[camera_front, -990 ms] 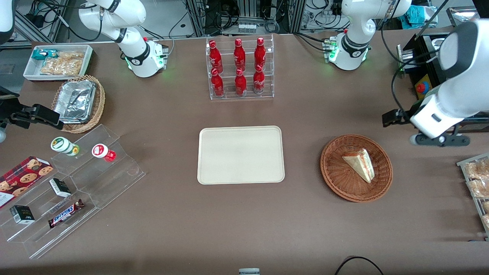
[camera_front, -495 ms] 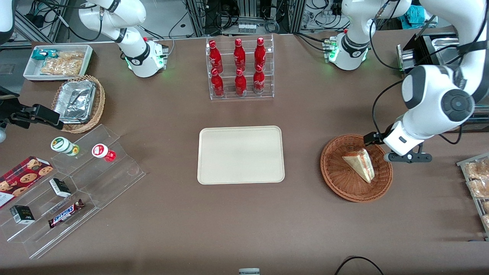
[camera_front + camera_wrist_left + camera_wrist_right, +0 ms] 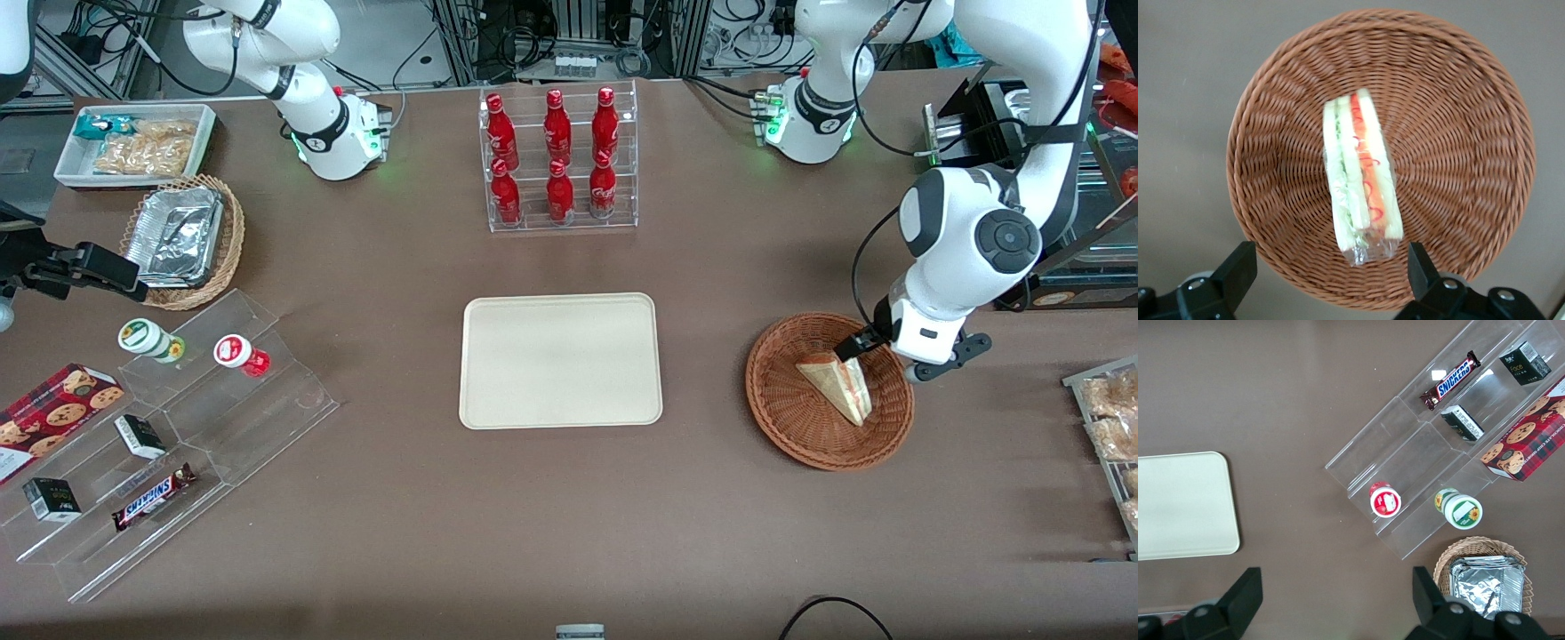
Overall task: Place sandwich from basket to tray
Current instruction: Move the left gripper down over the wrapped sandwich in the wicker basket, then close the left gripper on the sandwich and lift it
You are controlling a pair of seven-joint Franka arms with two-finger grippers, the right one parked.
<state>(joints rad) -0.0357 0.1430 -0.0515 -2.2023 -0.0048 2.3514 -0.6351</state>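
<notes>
One sandwich (image 3: 836, 384), a plastic-wrapped triangular wedge, lies in the round reddish-brown basket (image 3: 787, 418) on the brown counter (image 3: 569, 516). Read across the front view, the scene begins at the parked arm's end with a clear stepped rack (image 3: 178, 444) holding small yogurt cups and a Snickers bar (image 3: 153, 497), with a lighter wicker basket of foil trays (image 3: 182, 240) farther from the camera. The cream tray (image 3: 561, 360) sits at mid-counter, bare, and a clear stand of six red bottles (image 3: 558, 160) stands farther from the camera than the tray. The basket lies beside the tray, toward the working arm's end, well apart from it. The gripper (image 3: 880, 356) hangs above the basket's rim, close to the sandwich's wide end. In the left wrist view the sandwich (image 3: 1359, 175) shows its cut edge of red and green filling, and the gripper (image 3: 1331, 273) has its jaws spread wide, one black fingertip (image 3: 1238, 267) to each side of the sandwich's near end, neither touching it.
</notes>
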